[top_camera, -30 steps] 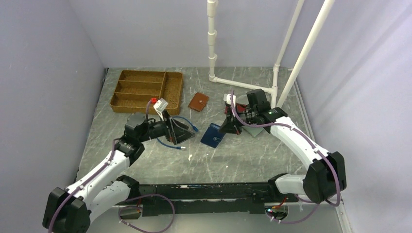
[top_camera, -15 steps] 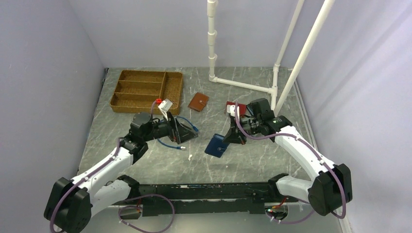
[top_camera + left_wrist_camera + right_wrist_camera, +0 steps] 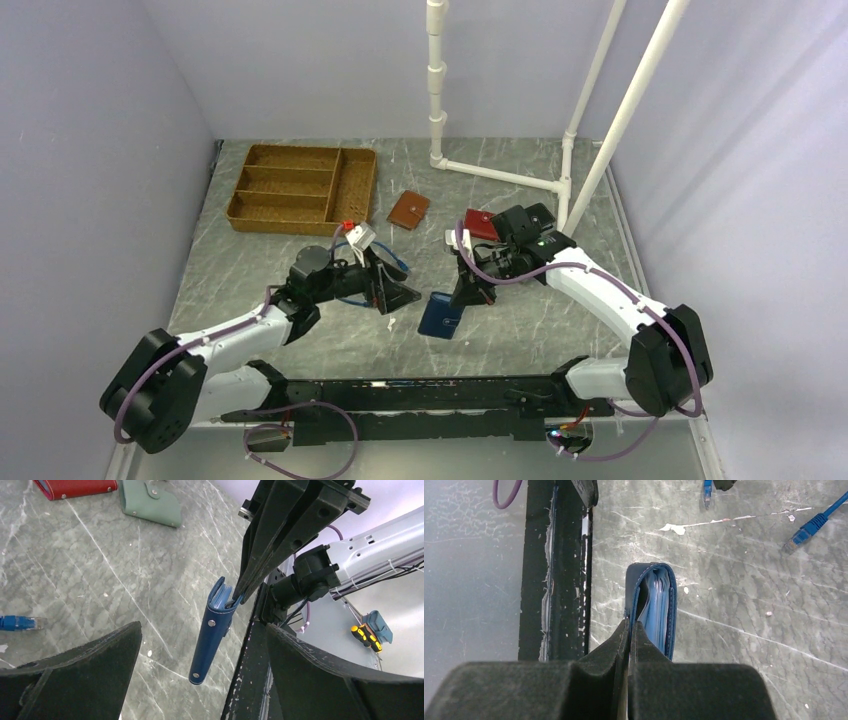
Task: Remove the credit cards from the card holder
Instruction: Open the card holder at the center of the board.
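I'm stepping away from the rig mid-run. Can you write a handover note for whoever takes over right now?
Right end effector: shut on one flap of the card holder, which hangs below it, apparently clear of the table.
Left end effector: open, empty, facing the holder.
Done: holder picked up.
Left: no credit cards seen outside it; pull them all out.

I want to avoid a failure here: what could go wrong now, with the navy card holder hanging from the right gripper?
The right gripper pinches only one cover edge of the card holder, above the table; it may slip or swing. The open left gripper faces the whole holder, so it might clamp both covers shut instead of opening it.
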